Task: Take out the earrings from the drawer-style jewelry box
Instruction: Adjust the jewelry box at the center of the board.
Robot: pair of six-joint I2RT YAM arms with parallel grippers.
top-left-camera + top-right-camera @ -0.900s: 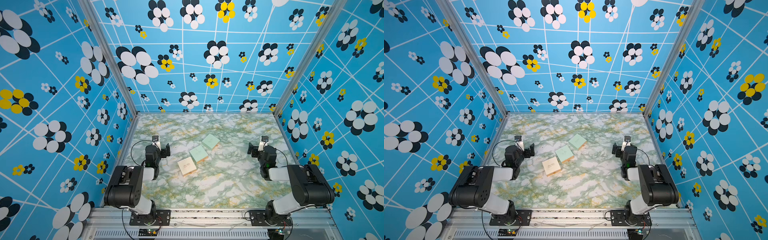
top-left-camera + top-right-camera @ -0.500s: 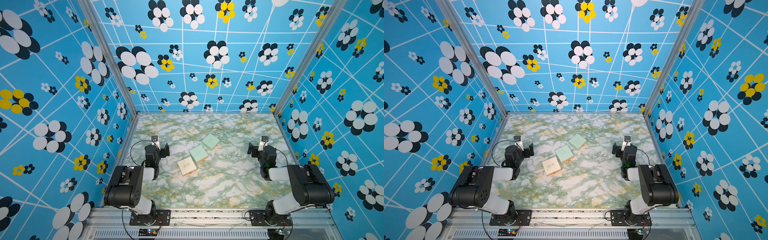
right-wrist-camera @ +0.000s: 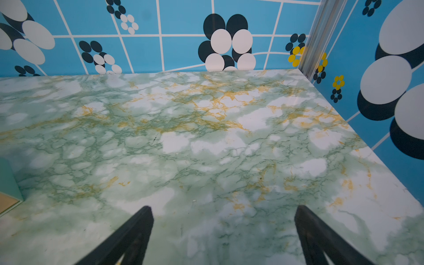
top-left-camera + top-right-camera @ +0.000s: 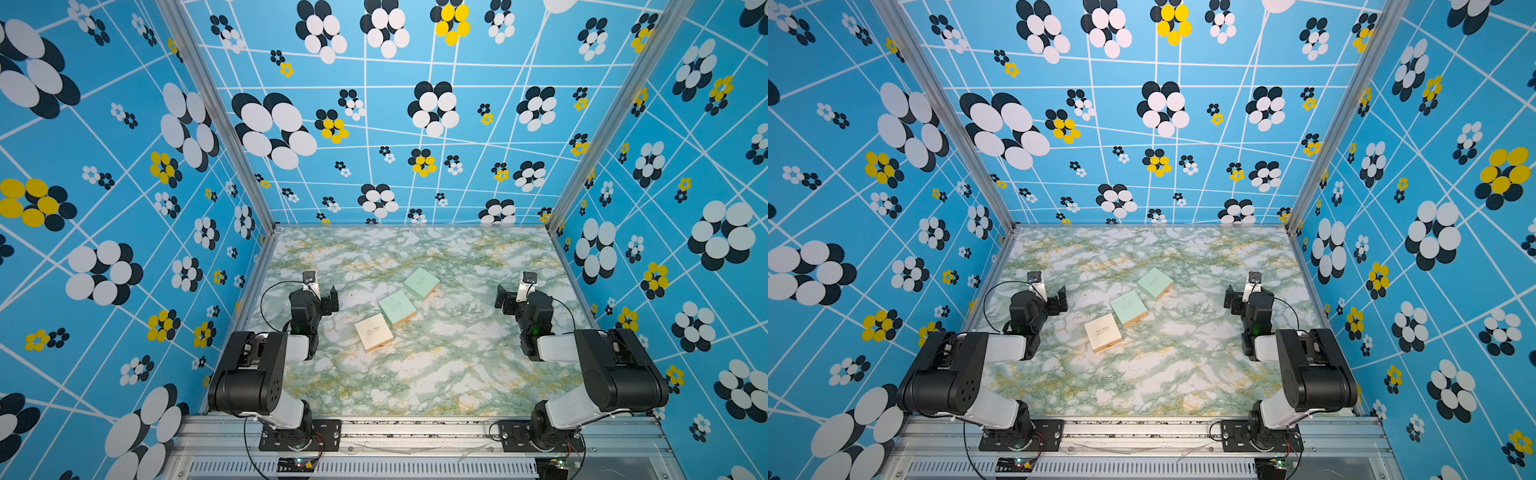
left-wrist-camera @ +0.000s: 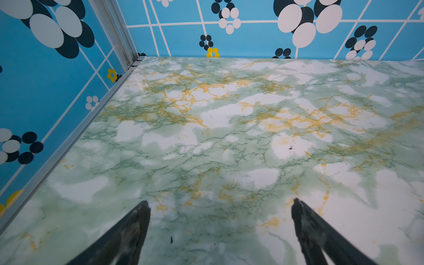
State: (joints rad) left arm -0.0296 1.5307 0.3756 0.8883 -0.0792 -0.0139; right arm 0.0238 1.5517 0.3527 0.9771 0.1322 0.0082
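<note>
Three small flat jewelry boxes lie shut in a slanted row mid-table in both top views: a cream one (image 4: 373, 333) nearest the front, then a mint one (image 4: 397, 308) and another mint one (image 4: 421, 283). The earrings are hidden. My left gripper (image 4: 331, 297) rests low at the table's left side, open and empty, well left of the boxes. My right gripper (image 4: 502, 301) rests at the right side, open and empty too. The left wrist view shows the left gripper (image 5: 221, 203) over bare marble. In the right wrist view the right gripper (image 3: 223, 208) is wide apart, with a mint box corner (image 3: 6, 181) at the frame edge.
The marble-patterned table (image 4: 415, 374) is enclosed by blue flowered walls (image 4: 124, 208) on the left, back and right. Both arm bases (image 4: 299, 432) are bolted to the metal rail along the front edge.
</note>
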